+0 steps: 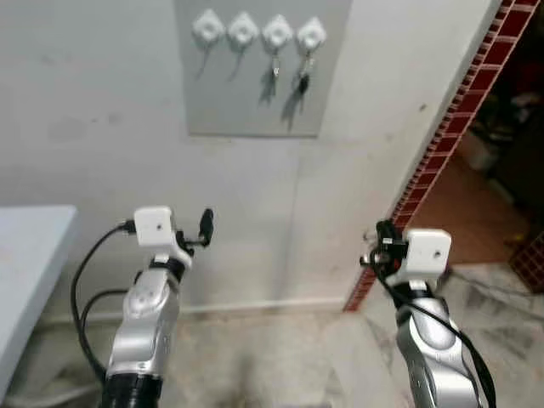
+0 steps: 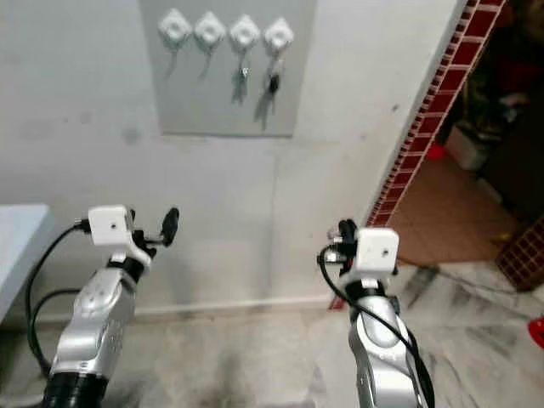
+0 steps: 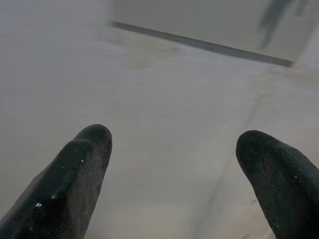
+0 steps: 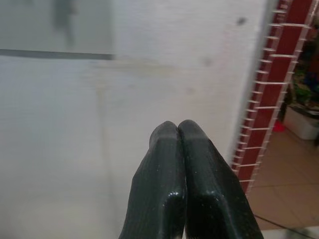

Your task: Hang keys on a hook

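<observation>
High on the wall hangs a grey board (image 1: 255, 110) with a row of white diamond-shaped hooks (image 1: 243, 30). A small set of keys (image 1: 274, 72) dangles from the third hook. A darker set of keys (image 1: 302, 83) dangles from the rightmost hook (image 1: 311, 34). The two hooks on the left carry nothing that I can make out. My left gripper (image 1: 206, 225) is raised well below the board and is open, its fingers (image 3: 84, 164) wide apart and empty. My right gripper (image 1: 382, 242) is held up to the right, shut with nothing in it (image 4: 178, 127).
A pale blue table (image 1: 25, 255) juts in at the left. A red tiled wall edge (image 1: 450, 127) borders a doorway on the right, with an orange floor (image 1: 476, 212) beyond. Black cables (image 1: 85, 280) loop beside my left arm.
</observation>
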You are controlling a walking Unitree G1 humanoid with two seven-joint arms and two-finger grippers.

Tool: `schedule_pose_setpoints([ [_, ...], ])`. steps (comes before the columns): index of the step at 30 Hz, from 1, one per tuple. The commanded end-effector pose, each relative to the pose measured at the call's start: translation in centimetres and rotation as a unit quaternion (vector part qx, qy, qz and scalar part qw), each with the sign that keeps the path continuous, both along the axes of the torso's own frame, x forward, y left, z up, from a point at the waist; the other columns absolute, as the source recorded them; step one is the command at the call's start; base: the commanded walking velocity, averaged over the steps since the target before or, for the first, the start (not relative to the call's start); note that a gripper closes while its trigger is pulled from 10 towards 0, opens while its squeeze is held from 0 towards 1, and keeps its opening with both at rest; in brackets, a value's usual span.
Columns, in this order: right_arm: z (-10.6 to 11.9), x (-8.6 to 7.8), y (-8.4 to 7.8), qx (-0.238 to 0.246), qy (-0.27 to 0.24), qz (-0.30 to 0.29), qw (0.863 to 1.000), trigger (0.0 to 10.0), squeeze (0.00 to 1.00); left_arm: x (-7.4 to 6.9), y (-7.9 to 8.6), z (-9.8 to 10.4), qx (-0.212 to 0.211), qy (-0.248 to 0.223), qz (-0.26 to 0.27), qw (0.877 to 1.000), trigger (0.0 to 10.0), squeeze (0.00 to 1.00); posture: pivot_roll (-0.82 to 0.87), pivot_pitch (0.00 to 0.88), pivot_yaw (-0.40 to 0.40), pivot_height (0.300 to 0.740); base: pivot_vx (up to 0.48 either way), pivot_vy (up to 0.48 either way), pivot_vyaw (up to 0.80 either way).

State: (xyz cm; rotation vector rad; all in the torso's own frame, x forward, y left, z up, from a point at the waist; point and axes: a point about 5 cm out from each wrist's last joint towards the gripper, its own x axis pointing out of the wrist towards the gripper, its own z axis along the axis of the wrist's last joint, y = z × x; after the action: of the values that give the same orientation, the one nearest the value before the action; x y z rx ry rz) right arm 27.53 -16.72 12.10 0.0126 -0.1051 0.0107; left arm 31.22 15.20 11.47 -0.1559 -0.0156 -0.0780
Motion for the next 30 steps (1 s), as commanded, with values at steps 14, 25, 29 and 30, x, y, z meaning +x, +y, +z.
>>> schedule_pose_setpoints([
  [14, 0.48, -0.07, -0.75, -0.003, -0.006, -0.009, 1.0, 10.0, 0.0, -0.02, -0.68, 0.18, 0.0, 0.0, -0.006, 1.0, 10.0, 0.0, 0.0, 0.052, -0.06, 0.74, 0.39, 0.0, 0.0],
  [25, 0.46, -0.05, -0.74, -0.002, -0.004, -0.009, 1.0, 10.0, 0.0, -0.12, -0.95, 0.09, 0.017, -0.001, -0.009, 1.0, 10.0, 0.0, 0.0, 0.057, -0.062, 0.74, 0.173, 0.0, 0.0],
  [29, 0.41, -0.07, -0.78, -0.001, -0.003, -0.012, 1.0, 10.0, 0.0, -0.15, -1.02, 0.05, 0.008, 0.002, -0.011, 1.0, 10.0, 0.0, 0.0, 0.062, -0.061, 0.74, 0.0, 0.0, 0.0],
  [30, 0.4, -0.08, -0.79, -0.001, -0.002, -0.012, 1.0, 10.0, 0.0, -0.16, -1.02, 0.03, 0.006, 0.002, -0.011, 1.0, 10.0, 0.0, 0.0, 0.062, -0.061, 0.74, 0.0, 0.0, 0.0],
])
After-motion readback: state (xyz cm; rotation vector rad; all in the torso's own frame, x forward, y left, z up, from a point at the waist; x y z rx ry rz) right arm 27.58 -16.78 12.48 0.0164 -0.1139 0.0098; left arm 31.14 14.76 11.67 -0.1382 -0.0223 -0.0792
